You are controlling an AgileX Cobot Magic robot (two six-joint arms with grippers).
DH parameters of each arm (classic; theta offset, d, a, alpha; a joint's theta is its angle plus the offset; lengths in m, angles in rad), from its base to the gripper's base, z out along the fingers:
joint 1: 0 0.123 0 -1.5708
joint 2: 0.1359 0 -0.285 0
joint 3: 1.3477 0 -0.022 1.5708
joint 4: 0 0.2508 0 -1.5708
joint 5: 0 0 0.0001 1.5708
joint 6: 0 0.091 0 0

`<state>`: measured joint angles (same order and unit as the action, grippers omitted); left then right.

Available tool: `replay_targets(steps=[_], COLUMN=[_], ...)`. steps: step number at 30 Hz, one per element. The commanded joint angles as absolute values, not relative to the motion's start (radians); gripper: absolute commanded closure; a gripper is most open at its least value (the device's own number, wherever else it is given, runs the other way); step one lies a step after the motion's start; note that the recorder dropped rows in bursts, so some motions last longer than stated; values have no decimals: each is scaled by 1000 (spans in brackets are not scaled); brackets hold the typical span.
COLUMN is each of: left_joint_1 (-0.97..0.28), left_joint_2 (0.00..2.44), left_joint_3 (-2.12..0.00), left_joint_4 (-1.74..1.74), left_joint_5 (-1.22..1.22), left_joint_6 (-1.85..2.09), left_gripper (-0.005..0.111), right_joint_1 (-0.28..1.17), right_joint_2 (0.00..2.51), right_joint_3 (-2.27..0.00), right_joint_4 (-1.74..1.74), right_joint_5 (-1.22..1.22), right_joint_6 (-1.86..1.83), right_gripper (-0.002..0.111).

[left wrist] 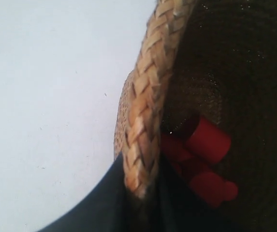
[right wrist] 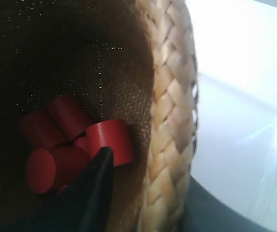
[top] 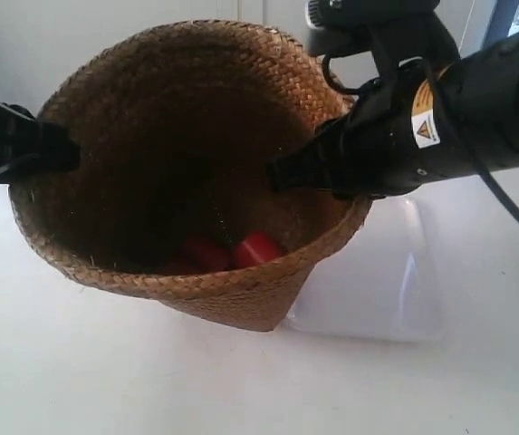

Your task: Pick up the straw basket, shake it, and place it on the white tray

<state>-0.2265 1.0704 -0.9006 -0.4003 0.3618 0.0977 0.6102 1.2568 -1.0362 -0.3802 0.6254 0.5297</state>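
The straw basket hangs tilted between both arms, its mouth towards the exterior camera. Several red cylinders lie inside at its bottom. My left gripper is shut on the rim at the exterior view's left; the braided rim runs between its dark fingers, beside the red cylinders. My right gripper is shut on the opposite rim, one finger inside near the red cylinders. The white tray lies on the table just right of the basket's base, partly hidden behind it.
A white table top spreads under and in front of the basket. The right arm's black body with a warning label and cables reaches across above the tray. The tray's glossy rim shows beside the basket wall.
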Motion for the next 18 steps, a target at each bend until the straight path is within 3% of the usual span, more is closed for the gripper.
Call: replay_targets(steps=[1, 9, 12, 15, 18], left_joint_1=[-222, -222, -222, -223, -234], left_joint_2=[1058, 896, 925, 971, 941], left_joint_3=[-893, -1099, -933, -863, -883], left_joint_4=[-383, -414, -399, -404, -421], left_joint_5=[305, 397, 323, 322, 257], left_joint_6=[135, 180, 221, 128, 165], left_gripper=[107, 107, 107, 107, 107], right_joint_1=[609, 610, 604, 588, 609], right_joint_2=[1248, 1066, 1083, 1172, 1140], right_joint_3=[-991, -1212, -972, -930, -972], right_joint_4=[-424, -347, -422, -419, -381], right_joint_5=[548, 703, 436, 569, 557], right_joint_6=[509, 448, 484, 636, 566], right_gripper=[108, 108, 108, 108, 108])
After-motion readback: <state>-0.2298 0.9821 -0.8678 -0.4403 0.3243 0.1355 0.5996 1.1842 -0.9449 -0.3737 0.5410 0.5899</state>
